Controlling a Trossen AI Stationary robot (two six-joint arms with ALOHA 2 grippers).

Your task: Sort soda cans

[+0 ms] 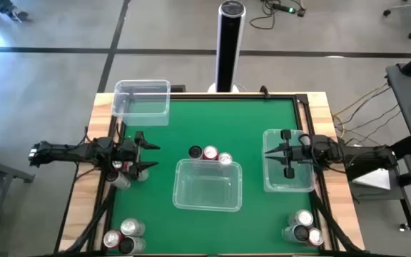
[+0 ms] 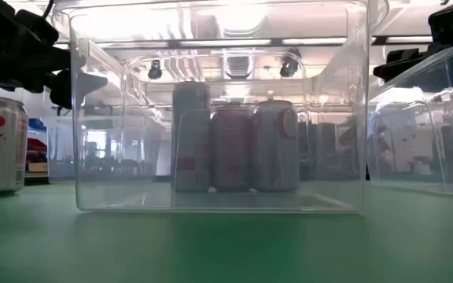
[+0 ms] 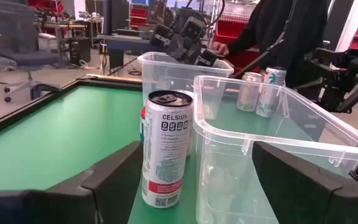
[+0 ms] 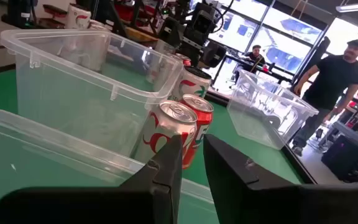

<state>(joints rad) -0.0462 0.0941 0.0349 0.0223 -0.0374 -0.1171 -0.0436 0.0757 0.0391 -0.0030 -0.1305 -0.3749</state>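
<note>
- Your left gripper [image 1: 150,157] hangs at the left side of the desk [image 1: 191,121], fingers spread wide and empty. Its wrist view looks straight at a white-and-red can [image 3: 167,148] standing beyond the open fingers, not yet gripped as far as you can judge.
- Your right gripper [image 1: 277,158] sits over the right tub [image 1: 288,184]. From above the fingers look splayed; in its own wrist view they stand fairly close with a narrow gap between them. Nothing is held.
- Three clear tubs on the desk: the centre tub [image 1: 207,203], the right tub, and the far-left tub [image 1: 143,91]. All three look empty from above.
- Cans are in loose clusters: three just behind the centre tub [image 1: 210,153], a few under the left gripper [image 1: 123,173], three at the near-left corner [image 1: 123,237], three at the near-right corner [image 1: 302,227].
- The low view shows the three centre cans [image 2: 234,145] through the tub wall; they stand behind it, not inside.
- Judgement: sorting has barely begun. No can sits in a tub, so the whole lot is left.
- The tall black post [image 1: 230,46] stands beyond the far edge; a person [image 4: 331,87] stands in the room behind.
</note>
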